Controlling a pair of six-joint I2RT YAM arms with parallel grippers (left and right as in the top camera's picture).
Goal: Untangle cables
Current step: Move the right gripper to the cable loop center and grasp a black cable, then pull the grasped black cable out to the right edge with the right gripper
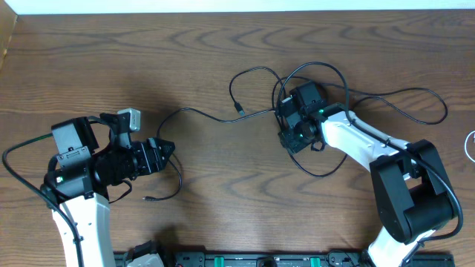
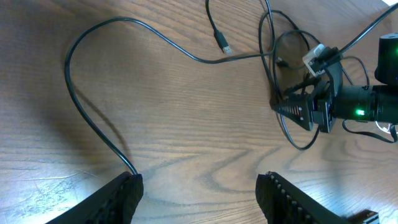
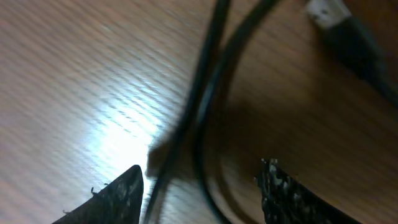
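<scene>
Thin black cables [image 1: 256,74] lie looped and crossed on the wooden table, tangled at center right. One strand [image 2: 93,118] runs left and passes under my left gripper [image 1: 167,148], which is open; in the left wrist view [image 2: 199,180] the strand passes behind the left fingertip. A free USB plug [image 2: 225,46] lies near the tangle and also shows overhead [image 1: 238,108]. My right gripper [image 1: 284,130] is open and low over the tangle. In the right wrist view [image 3: 202,174] two black strands [image 3: 205,93] run between its fingers, and a plug [image 3: 329,15] lies beyond.
Long cable loops [image 1: 415,104] spread to the right of the tangle. A loose cable end [image 1: 146,199] lies in front of the left gripper. A black rail [image 1: 260,259] runs along the table's front edge. A white object [image 1: 471,144] shows at the right edge.
</scene>
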